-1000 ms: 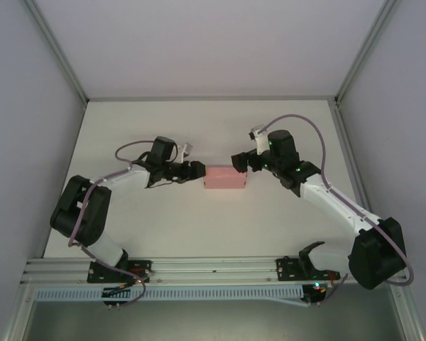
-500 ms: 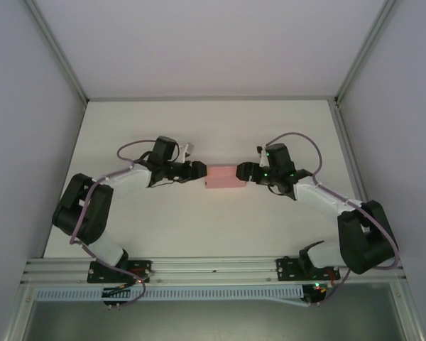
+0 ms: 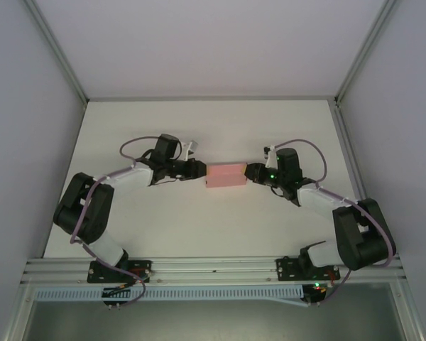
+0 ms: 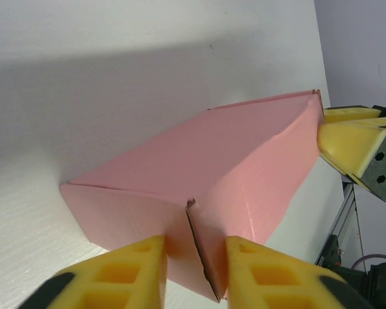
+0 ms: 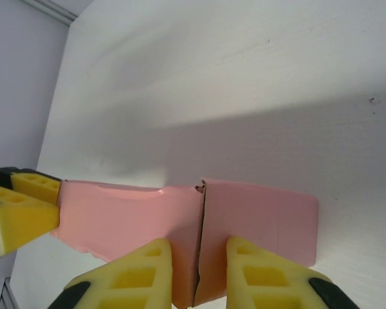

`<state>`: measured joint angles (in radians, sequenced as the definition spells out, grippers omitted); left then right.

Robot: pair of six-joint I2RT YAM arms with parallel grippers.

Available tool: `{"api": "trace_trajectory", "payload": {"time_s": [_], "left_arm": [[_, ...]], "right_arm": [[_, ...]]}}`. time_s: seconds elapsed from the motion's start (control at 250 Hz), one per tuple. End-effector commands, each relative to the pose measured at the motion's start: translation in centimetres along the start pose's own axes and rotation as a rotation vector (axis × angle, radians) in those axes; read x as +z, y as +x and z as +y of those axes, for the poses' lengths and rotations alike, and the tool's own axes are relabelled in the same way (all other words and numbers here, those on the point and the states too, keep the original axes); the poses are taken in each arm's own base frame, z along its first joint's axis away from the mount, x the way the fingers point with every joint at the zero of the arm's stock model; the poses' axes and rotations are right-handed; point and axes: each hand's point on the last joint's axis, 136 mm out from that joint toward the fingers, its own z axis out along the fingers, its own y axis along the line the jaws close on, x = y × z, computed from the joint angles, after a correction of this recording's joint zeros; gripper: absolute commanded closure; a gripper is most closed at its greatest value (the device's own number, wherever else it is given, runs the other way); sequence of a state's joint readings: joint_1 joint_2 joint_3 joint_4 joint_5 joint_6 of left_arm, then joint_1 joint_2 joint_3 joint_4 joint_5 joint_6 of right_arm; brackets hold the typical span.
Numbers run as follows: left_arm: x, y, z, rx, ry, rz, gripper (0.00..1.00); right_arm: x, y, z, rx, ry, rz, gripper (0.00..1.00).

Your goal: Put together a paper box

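The white worktop (image 3: 199,227) carries the paper box (image 3: 225,175), a small pink closed carton that appears to rest flat at the worktop's middle, though the overhead view is too coarse to be sure. The left arm (image 3: 121,177) reaches to the box's left end and the right arm (image 3: 326,202) to its right end. The left claw (image 4: 194,248) is drawn narrow, pinching that end at its seam. The right claw (image 5: 198,248) is equally narrow, clamping the opposite end flap.
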<state>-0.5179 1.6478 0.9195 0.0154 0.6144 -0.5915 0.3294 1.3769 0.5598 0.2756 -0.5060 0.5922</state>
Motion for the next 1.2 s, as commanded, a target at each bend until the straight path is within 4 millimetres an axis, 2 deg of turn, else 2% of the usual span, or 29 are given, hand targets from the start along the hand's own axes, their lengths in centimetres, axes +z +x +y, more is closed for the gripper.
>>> {"api": "trace_trajectory", "payload": {"time_s": [0.0, 0.096, 0.156, 0.339, 0.431, 0.471, 0.503, 0.535, 0.575, 0.627, 0.687, 0.85, 0.934, 1.03, 1.054, 1.078, 1.13, 1.198], "left_arm": [[1.1, 3.8, 6.2, -0.091, -0.212, 0.102, 0.83], [1.1, 3.8, 6.3, -0.093, -0.215, 0.1, 0.93], [1.1, 3.7, 6.4, -0.09, -0.217, 0.099, 1.0], [0.9, 3.6, 6.8, -0.076, -0.253, 0.097, 1.0], [0.6, 3.1, 6.3, -0.064, -0.251, 0.089, 1.0], [0.5, 2.7, 5.8, -0.051, -0.242, 0.081, 0.85], [0.4, 2.4, 5.5, -0.045, -0.235, 0.074, 0.78], [0.4, 2.0, 5.0, -0.035, -0.227, 0.066, 0.72], [0.3, 1.5, 4.6, -0.024, -0.222, 0.058, 0.6], [0.1, 0.6, 3.7, -0.007, -0.209, 0.04, 0.57], [0.0, -0.5, 2.8, 0.012, -0.192, 0.013, 0.49], [-0.7, -3.2, 0.5, 0.048, -0.155, -0.046, 0.32], [-1.3, -4.3, -0.7, 0.076, -0.141, -0.075, 0.26], [-2.2, -5.5, -2.1, 0.107, -0.129, -0.104, 0.13], [-2.5, -5.8, -2.4, 0.113, -0.131, -0.11, 0.08], [-2.8, -6.1, -2.5, 0.12, -0.138, -0.116, 0.01], [-3.7, -6.6, -2.7, 0.133, -0.167, -0.137, 0.0], [-5.3, -7.1, -2.0, 0.143, -0.25, -0.175, 0.0]], "right_arm": [[0.3, 5.6, -4.8, 0.135, 0.131, 0.154, 0.9], [0.3, 5.9, -5.0, 0.157, 0.121, 0.159, 1.0], [0.2, 6.0, -5.1, 0.172, 0.119, 0.158, 1.0], [0.0, 5.5, -4.8, 0.226, 0.066, 0.133, 1.0], [0.0, 4.9, -4.2, 0.218, 0.045, 0.137, 0.99], [0.0, 4.5, -3.9, 0.207, 0.044, 0.142, 0.95], [0.0, 4.0, -3.5, 0.196, 0.038, 0.142, 0.92], [0.0, 3.5, -3.1, 0.19, 0.034, 0.138, 0.85], [0.0, 2.6, -2.6, 0.178, 0.031, 0.127, 0.77], [0.0, 1.2, -1.9, 0.149, 0.03, 0.113, 0.71], [0.1, -0.3, -1.6, 0.135, 0.056, 0.094, 0.67], [0.2, -3.3, 0.8, 0.109, -0.002, 0.053, 0.41], [0.0, -4.5, 2.2, 0.083, -0.034, 0.035, 0.37], [-0.3, -5.2, 3.5, 0.02, -0.07, 0.036, 0.18], [-0.5, -5.4, 3.8, -0.014, -0.077, 0.037, 0.13], [-0.7, -5.6, 4.3, -0.067, -0.086, 0.038, 0.01], [-1.2, -6.0, 5.4, -0.229, -0.11, 0.045, 0.0], [-1.9, -6.0, 6.5, -0.527, -0.102, 0.072, 0.0]]}}
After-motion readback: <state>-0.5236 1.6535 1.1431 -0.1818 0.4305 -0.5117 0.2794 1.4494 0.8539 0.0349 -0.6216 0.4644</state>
